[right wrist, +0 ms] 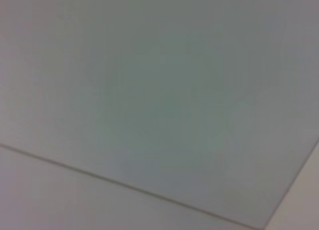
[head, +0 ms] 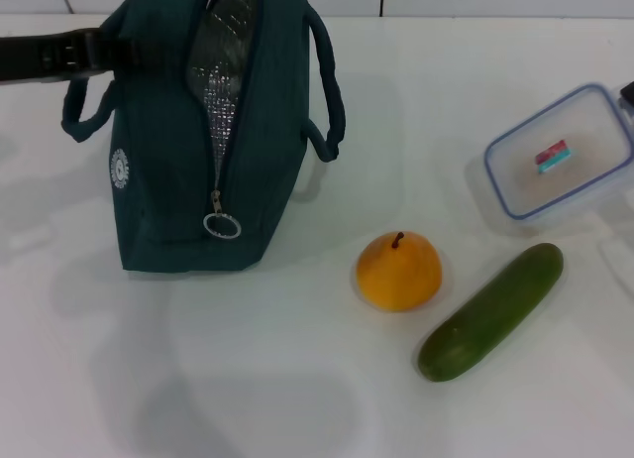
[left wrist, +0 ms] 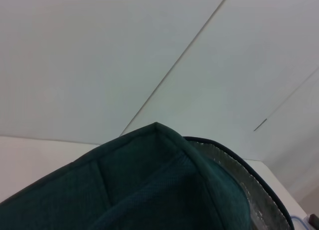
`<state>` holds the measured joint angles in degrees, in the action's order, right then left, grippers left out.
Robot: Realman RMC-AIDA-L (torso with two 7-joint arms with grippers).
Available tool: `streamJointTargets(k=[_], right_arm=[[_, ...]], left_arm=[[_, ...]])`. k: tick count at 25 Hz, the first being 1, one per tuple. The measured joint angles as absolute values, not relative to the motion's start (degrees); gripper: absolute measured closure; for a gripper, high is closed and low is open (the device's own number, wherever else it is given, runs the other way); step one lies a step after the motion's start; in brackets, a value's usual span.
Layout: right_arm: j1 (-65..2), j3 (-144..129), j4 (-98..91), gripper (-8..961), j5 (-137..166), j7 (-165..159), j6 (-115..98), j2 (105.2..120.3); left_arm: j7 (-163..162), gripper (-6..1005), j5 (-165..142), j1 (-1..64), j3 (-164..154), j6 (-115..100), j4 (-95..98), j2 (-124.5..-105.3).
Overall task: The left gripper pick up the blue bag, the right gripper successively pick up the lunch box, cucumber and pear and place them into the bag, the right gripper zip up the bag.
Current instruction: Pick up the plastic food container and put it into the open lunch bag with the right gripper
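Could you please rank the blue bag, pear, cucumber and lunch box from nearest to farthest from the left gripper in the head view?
From the left gripper, at the bag's handle on the left:
1. Blue bag, touching it.
2. Pear, centre.
3. Cucumber, front right.
4. Lunch box, far right.

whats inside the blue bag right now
Through the open zip of the dark teal fabric bag only silver foil lining shows. The bottom is hidden by its walls, so I can't tell whether anything lies inside.
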<state>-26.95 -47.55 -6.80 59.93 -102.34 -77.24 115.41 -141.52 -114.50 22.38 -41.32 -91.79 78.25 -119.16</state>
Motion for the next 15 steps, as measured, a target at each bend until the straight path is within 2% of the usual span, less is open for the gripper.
streamJointTargets(k=[15], right_arm=[[-26.9,-47.5,-5.6,856,55.3,-105.0,-80.7,115.78]], left_arm=[[-142.8,948,-114.7,22.2,-41.3,-94.8,82.7,-119.09]])
